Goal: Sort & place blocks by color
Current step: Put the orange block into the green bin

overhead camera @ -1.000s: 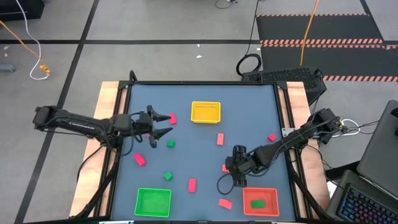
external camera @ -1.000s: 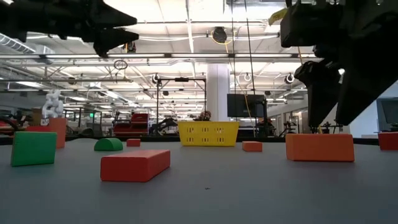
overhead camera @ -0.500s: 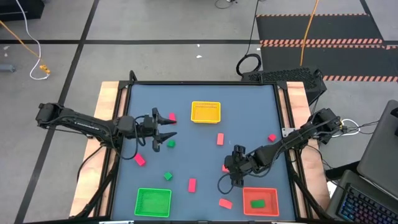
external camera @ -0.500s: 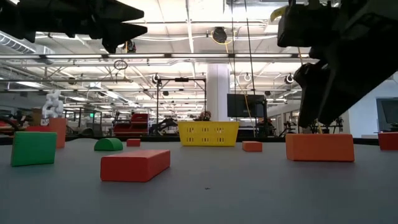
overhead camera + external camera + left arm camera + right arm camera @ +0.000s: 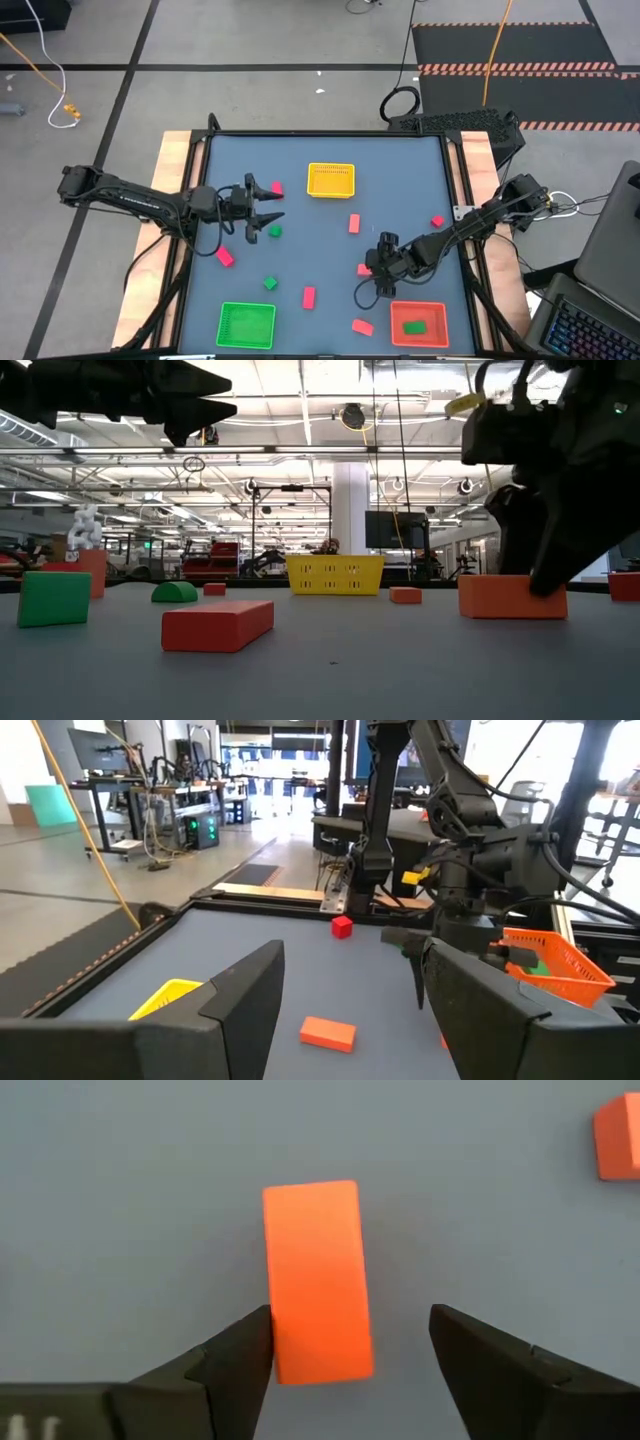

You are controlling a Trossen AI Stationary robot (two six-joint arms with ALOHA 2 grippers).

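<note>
The right hand [image 5: 350,1345], fingers spread, straddles an orange bar [image 5: 316,1280] lying on the bench [image 5: 400,180] right of centre. The left hand [image 5: 268,210] hangs spread above the bench's left side.

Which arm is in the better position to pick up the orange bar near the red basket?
Right. The right gripper hangs open directly over the orange bar, fingers on either side of it. The left gripper hovers far across the table near a green block.
</note>
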